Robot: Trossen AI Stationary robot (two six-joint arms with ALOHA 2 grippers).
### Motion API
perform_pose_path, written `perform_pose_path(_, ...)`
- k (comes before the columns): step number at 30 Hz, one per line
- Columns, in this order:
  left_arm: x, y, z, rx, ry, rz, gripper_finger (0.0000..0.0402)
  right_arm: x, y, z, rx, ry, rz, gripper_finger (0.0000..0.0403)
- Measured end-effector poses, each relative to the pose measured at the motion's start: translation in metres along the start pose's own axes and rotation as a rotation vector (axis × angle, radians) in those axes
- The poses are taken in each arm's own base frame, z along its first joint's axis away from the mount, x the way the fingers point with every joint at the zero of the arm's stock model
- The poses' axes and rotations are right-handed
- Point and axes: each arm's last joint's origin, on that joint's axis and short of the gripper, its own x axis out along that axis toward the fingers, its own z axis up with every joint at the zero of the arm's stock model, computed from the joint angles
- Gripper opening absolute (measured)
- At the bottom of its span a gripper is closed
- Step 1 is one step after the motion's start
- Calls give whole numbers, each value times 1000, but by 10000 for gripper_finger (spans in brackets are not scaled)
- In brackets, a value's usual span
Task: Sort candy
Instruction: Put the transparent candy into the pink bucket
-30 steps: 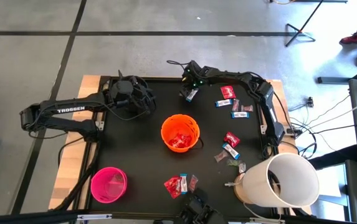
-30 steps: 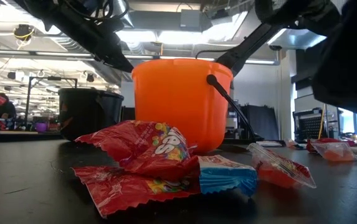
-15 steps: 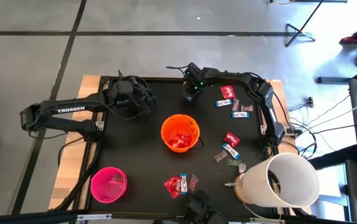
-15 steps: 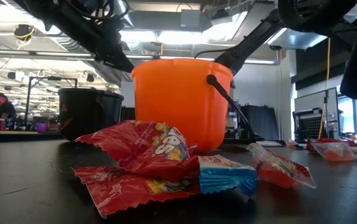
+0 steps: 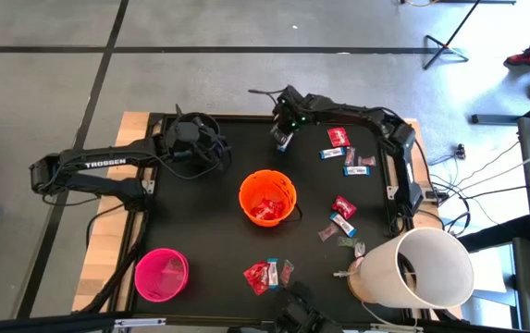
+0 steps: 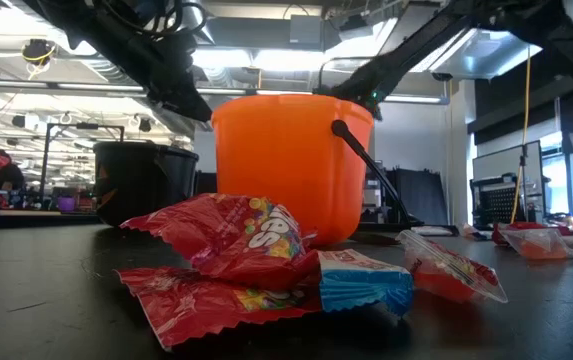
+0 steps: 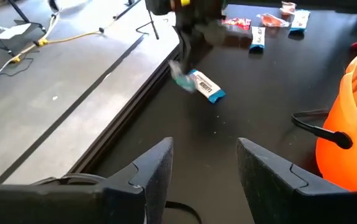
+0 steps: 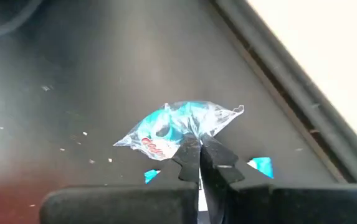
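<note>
Small teal candy in a clear wrapper hangs clear of the black table top [image 5: 209, 222], beyond the orange plastic bucket [image 5: 267, 198] on its far side and near the table's far edge. In the left wrist view its long axis is tilted, the crinkled clear wrapper up at the gripper and a separate white-and-blue bar lying on the table behind it. In the right wrist view the wrapper [image 8: 177, 127] fans out just past the fingertips, its middle edge pinched between them. Right gripper [image 5: 283, 140] sits directly over the bar, jaws brought together on the teal candy so no gap shows; the bar lies on the table below and slightly to the bucket side of it. Left gripper [image 7: 201, 163] waits over the table to the left of the orange bucket, fingers standing apart with nothing between them. Compared with a second ago: the right gripper was then lower with the bar at its tips on the table, and has since closed and lifted a little; the left arm has not shifted. The loose sweets have also stayed put: red packets and blue-and-white bars [image 5: 346, 159] lie to the right of the orange bucket, more [image 5: 341, 219] nearer the white bucket [image 5: 419, 268], and a red cluster [image 6: 256, 262] on the orange bucket's near side. Pink bucket [image 5: 161, 274] stands at the near left.
</note>
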Motion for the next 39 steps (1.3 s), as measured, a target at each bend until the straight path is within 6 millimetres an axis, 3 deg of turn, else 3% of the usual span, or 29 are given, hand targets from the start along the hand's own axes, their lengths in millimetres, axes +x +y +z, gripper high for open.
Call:
perform_pose_path(7, -1, -5, 2, -29, -15, -33, 168, -44, 21, 19, -50, -155, 16, 2)
perform_pose_path(18, -6, -23, 13, -165, -122, -129, 168, -67, 116, 31, -283, -382, 156, 2)
perform_pose_path(27, -16, -52, 11, -158, -119, -159, 168, -69, 190, 10, -454, -378, 220, 2)
perform_pose_path(31, -20, -62, 4, -202, -72, -125, 168, -71, 217, -2, -516, -365, 207, 2)
perform_pose_path(39, -31, -83, -4, -324, -4, -223, 168, -77, 262, -24, -584, -383, 156, 3)
